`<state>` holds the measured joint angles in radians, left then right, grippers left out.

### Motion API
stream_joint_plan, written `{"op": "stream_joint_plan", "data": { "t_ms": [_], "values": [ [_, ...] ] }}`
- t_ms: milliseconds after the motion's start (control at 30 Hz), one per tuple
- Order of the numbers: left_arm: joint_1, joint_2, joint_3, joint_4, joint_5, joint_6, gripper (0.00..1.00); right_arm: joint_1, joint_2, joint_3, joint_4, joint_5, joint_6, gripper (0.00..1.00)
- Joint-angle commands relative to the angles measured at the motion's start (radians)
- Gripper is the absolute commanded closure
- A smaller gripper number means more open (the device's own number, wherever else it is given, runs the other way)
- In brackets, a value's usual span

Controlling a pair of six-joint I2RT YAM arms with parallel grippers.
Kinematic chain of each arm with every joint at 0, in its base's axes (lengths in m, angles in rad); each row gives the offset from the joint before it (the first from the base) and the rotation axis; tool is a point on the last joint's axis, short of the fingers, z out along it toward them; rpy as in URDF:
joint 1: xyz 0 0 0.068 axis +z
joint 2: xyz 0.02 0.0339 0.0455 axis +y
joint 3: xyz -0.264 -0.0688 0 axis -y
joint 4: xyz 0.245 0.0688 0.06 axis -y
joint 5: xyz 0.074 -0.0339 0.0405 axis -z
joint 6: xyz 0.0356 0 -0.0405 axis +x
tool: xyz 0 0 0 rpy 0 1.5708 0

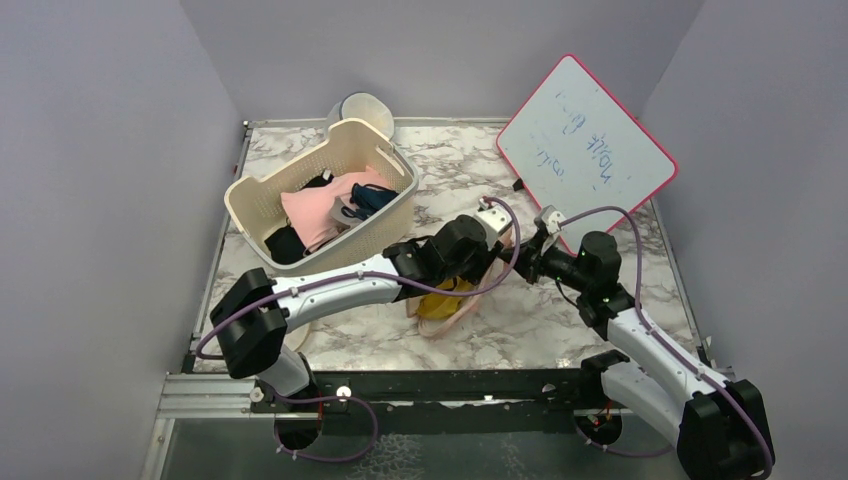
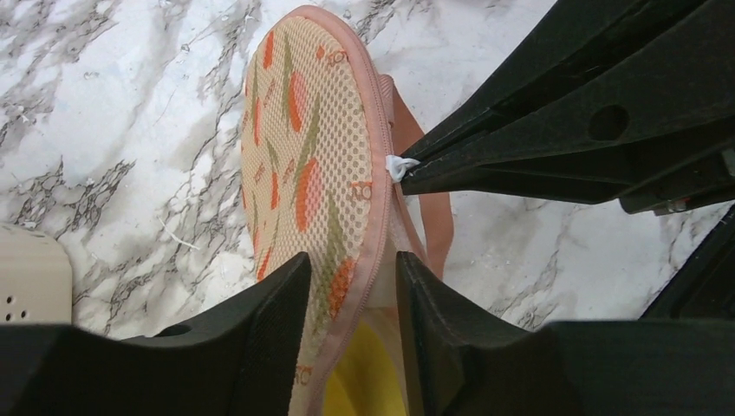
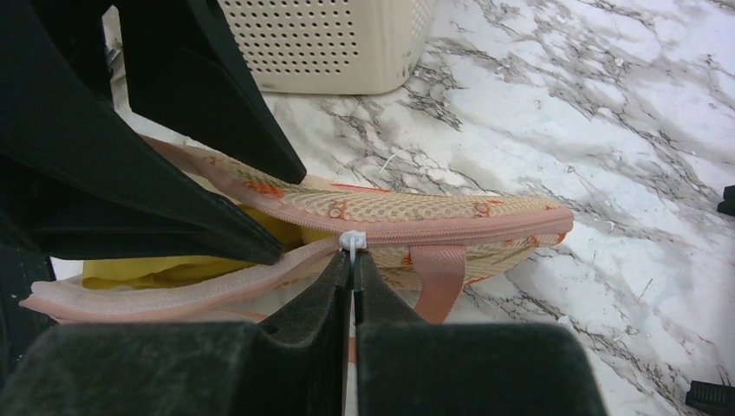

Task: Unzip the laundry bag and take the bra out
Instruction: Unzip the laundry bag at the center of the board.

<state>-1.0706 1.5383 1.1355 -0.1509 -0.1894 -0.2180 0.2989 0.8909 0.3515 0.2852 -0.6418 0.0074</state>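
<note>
The peach leaf-print laundry bag (image 1: 447, 314) lies on the marble table between the two arms; it also shows in the left wrist view (image 2: 303, 147) and the right wrist view (image 3: 433, 217). Its zip is partly open and the mustard-yellow bra (image 2: 368, 373) shows inside, also in the right wrist view (image 3: 147, 269). My right gripper (image 3: 354, 260) is shut on the white zipper pull (image 3: 351, 240) at the bag's side edge. My left gripper (image 2: 354, 264) is closing on the bag's upper flap and pink edging, one finger inside the opening.
A cream perforated basket (image 1: 400, 165) holding pink and dark garments stands at the back left, close behind the bag. A round white case (image 1: 365, 105) sits behind it. A pink-framed whiteboard (image 1: 585, 150) leans at the back right.
</note>
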Motion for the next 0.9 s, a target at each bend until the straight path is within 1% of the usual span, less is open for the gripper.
{"op": "stream_joint_plan", "data": {
  "t_ms": [0, 133, 167, 200, 267, 533, 733, 867],
  "values": [
    [0.0, 0.029, 0.031, -0.002, -0.046, 0.039, 0.7, -0.006, -0.007, -0.006, 0.036, -0.027, 0.013, 0.99],
    [0.0, 0.048, 0.05, -0.008, -0.055, 0.07, 0.83, -0.006, 0.001, -0.001, 0.037, -0.026, 0.017, 0.99],
    [0.0, 0.051, 0.054, -0.012, -0.054, 0.077, 0.88, -0.006, 0.001, 0.001, 0.033, -0.024, 0.016, 0.99],
    [0.0, 0.049, 0.054, -0.014, -0.052, 0.085, 0.95, -0.006, 0.001, 0.002, 0.029, -0.017, 0.015, 0.99],
    [0.0, 0.042, 0.048, -0.015, -0.051, 0.099, 1.0, -0.007, 0.002, 0.007, 0.018, 0.021, 0.039, 0.99],
    [0.001, -0.065, -0.04, -0.021, -0.014, 0.171, 1.0, -0.007, 0.015, 0.031, -0.008, 0.115, 0.047, 0.99],
    [0.0, -0.177, -0.11, -0.017, -0.018, 0.216, 1.0, -0.01, 0.074, 0.051, 0.016, 0.133, 0.062, 0.99],
    [0.001, -0.222, -0.145, -0.003, -0.004, 0.233, 1.0, -0.016, 0.149, 0.076, 0.053, 0.141, 0.06, 0.99]
  ]
}}
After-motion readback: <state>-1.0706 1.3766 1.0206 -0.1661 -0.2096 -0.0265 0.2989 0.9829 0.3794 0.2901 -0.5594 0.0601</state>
